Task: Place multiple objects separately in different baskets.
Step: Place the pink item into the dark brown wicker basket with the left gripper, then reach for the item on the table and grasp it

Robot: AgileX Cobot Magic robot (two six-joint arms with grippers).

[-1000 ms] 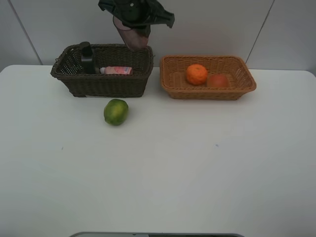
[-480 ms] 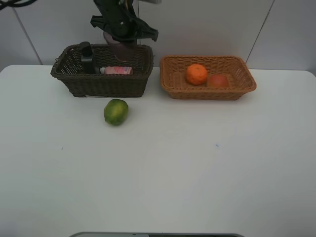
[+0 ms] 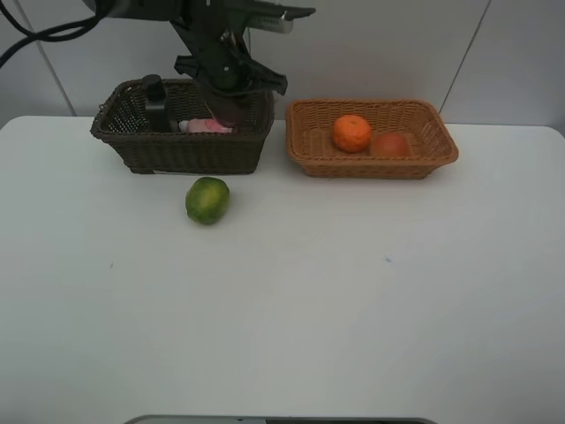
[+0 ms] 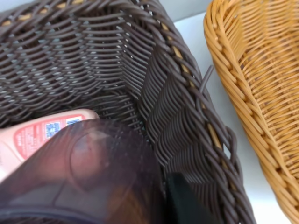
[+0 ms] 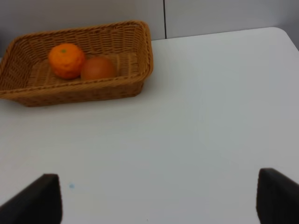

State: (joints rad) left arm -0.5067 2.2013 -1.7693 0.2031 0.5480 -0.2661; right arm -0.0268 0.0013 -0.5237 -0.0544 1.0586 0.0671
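My left gripper point(image 3: 231, 95) is shut on the translucent mauve cup point(image 3: 232, 112), held low inside the right end of the dark brown basket point(image 3: 132, 141). The left wrist view shows the cup point(image 4: 88, 177) just above the pink bottle point(image 4: 32, 135), with one dark finger point(image 4: 187, 203) beside the basket wall point(image 4: 177, 93). The dark green pump bottle point(image 3: 157, 104) and the pink bottle point(image 3: 205, 126) are in that basket. The orange point(image 3: 351, 133) and peach-like fruit point(image 3: 390, 144) lie in the tan basket point(image 3: 441, 155). A green fruit point(image 3: 207, 200) rests on the table. My right gripper point(image 5: 159, 200) stands open over bare table.
The two baskets stand side by side at the back of the white table point(image 3: 353, 300), close to the wall. The tan basket point(image 5: 145, 56) with both fruits lies ahead of the right gripper. The right arm does not show in the high view.
The left gripper has come down with the mauve cup from above the dark basket into its right end. Nothing else has moved.
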